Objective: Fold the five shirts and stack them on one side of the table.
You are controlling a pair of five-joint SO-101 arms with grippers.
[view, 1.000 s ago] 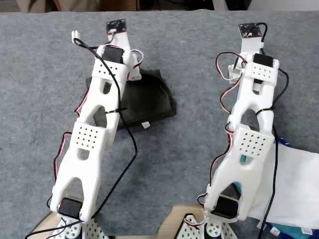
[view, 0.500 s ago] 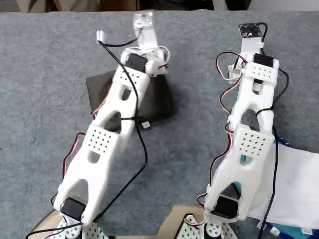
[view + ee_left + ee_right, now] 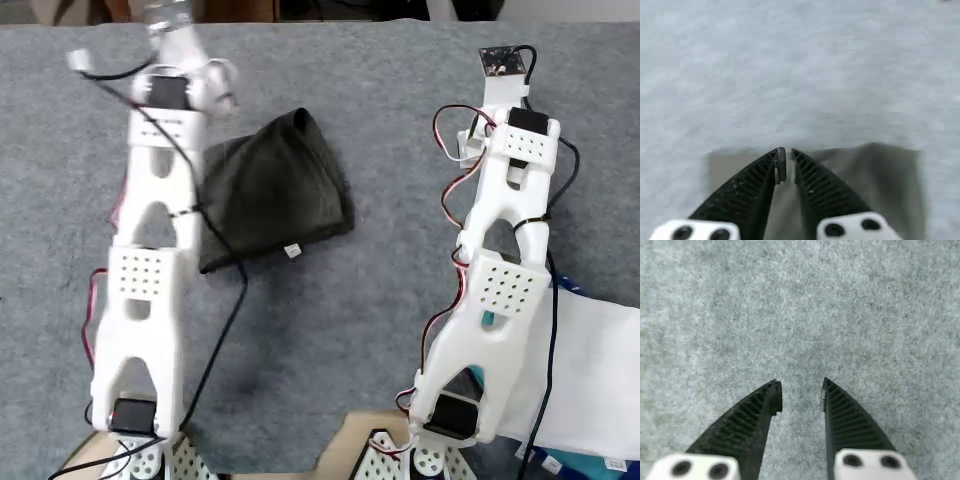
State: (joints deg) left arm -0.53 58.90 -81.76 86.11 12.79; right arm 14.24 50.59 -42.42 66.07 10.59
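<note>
A dark green shirt (image 3: 275, 190) lies folded on the grey table cover (image 3: 330, 310), left of centre. My left gripper (image 3: 168, 14) is at the far edge of the table, beyond and to the left of that shirt. In the left wrist view the left gripper (image 3: 785, 161) is shut with nothing in it, with the dark shirt showing below it. My right gripper (image 3: 503, 62) hangs over the far right of the table. Its fingers (image 3: 766, 399) are open over bare grey cover. A white shirt (image 3: 600, 370) lies at the near right, partly under the right arm.
Something teal (image 3: 600, 465) peeks out from under the white shirt at the near right edge. A small white tag (image 3: 292, 251) sticks out at the dark shirt's near edge. The arm bases stand at the near edge.
The left arm swung from over the dark shirt to the right, then to the left, leaving the shirt uncovered. The right arm has kept still.
</note>
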